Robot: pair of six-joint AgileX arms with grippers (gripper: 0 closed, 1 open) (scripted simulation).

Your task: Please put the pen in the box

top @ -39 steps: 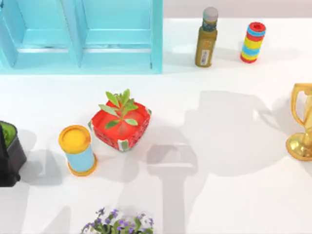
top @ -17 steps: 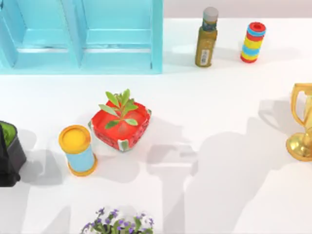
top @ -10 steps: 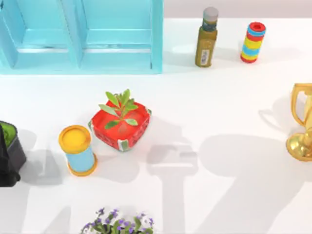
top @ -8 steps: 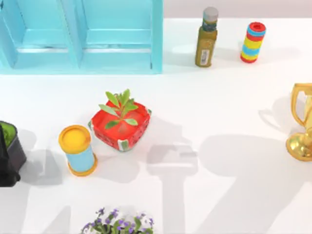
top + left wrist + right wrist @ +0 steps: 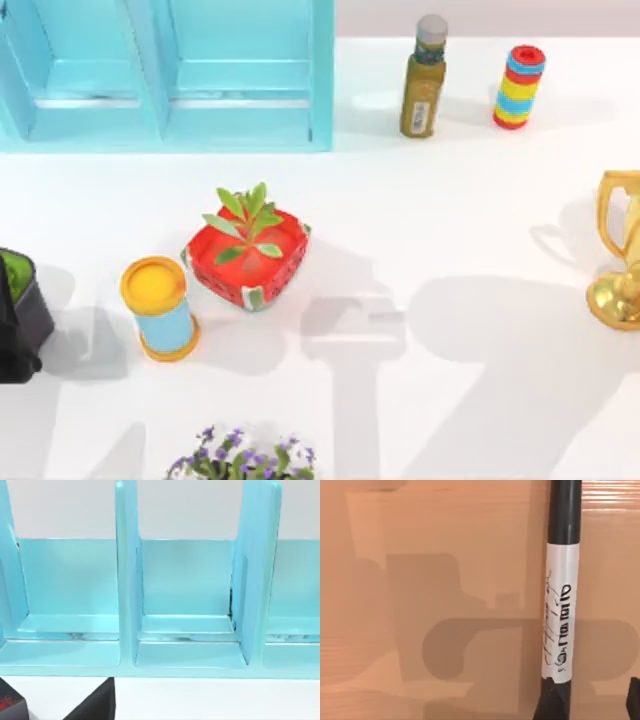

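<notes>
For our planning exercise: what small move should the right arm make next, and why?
Probably line the open fingers up with the pen and lower to grasp it: the pen lies on a tan surface beneath the right pincer, not held; the left arm idles facing the turquoise shelf.

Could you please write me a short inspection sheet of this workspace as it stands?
Surface: white table.
Job's things: pen lying over a tan, wood-like surface.
Clutter: red planter, yellow-lidded can, bottle, striped cylinder, gold trophy, purple flowers, black item.
Grippers: right gripper's dark tips at the pen's end; left gripper facing the shelf.
Cables: nothing seen.
Surroundings: turquoise shelf.
</notes>
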